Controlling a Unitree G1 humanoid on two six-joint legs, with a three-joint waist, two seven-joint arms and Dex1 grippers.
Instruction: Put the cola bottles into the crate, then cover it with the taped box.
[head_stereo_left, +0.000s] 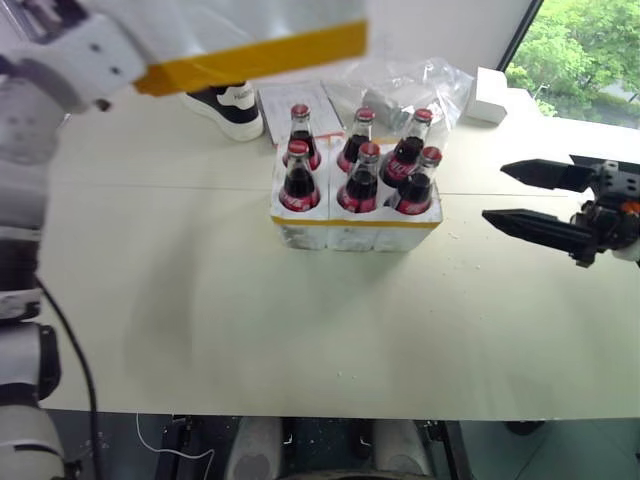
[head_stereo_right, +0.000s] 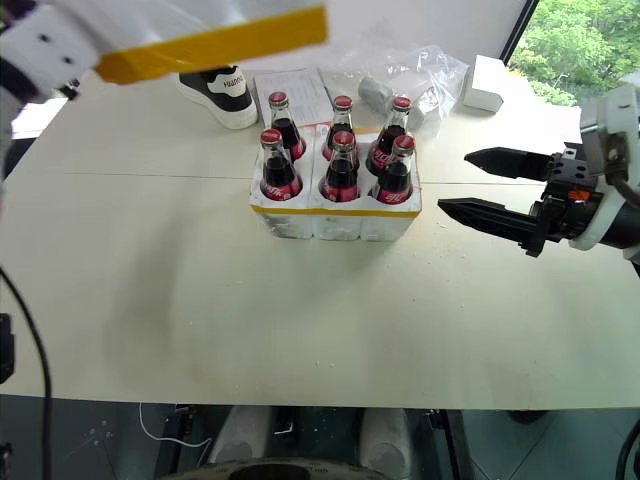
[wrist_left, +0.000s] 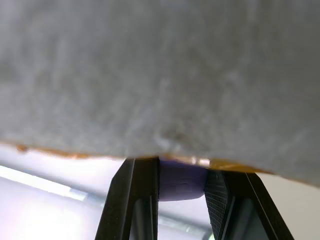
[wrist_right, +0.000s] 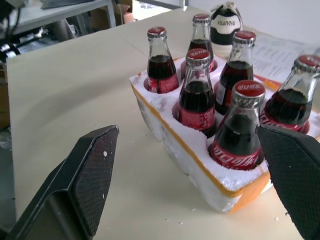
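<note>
The worktop (head_stereo_left: 300, 330) is a broad pale surface, and the task items are carried on its far central part.

The taped box (head_stereo_left: 250, 40) is seen raised clear of the worktop at the upper left of the head views, above and to the left of the crate and not in contact with it. One wide yellow tape band is visible along its lower edge. In the left wrist view its white foam underside (wrist_left: 160, 75) is seen close above the fingers, with a purple piece clamped between them. The left gripper (wrist_left: 182, 192) is thus closed on the purple piece at the taped box.

The crate (head_stereo_right: 335, 218) stands on the worktop, its yellow band facing the near side. All six wells are occupied: the cola bottles (head_stereo_right: 341, 168) stand upright in two rows of three, red caps uppermost. The crate is uncovered.

The right gripper (head_stereo_right: 480, 185) is held level just to the right of the crate, apart from it, with its two black fingers spread wide and nothing between them. In the right wrist view the crate (wrist_right: 200, 165) is framed between those fingers.

Behind the crate are noted a printed sheet (head_stereo_right: 293, 90), a black-and-white shoe (head_stereo_right: 218, 95), a crumpled clear plastic bag (head_stereo_right: 410, 75) and, at the far right, a small plain white box (head_stereo_right: 483, 84).
</note>
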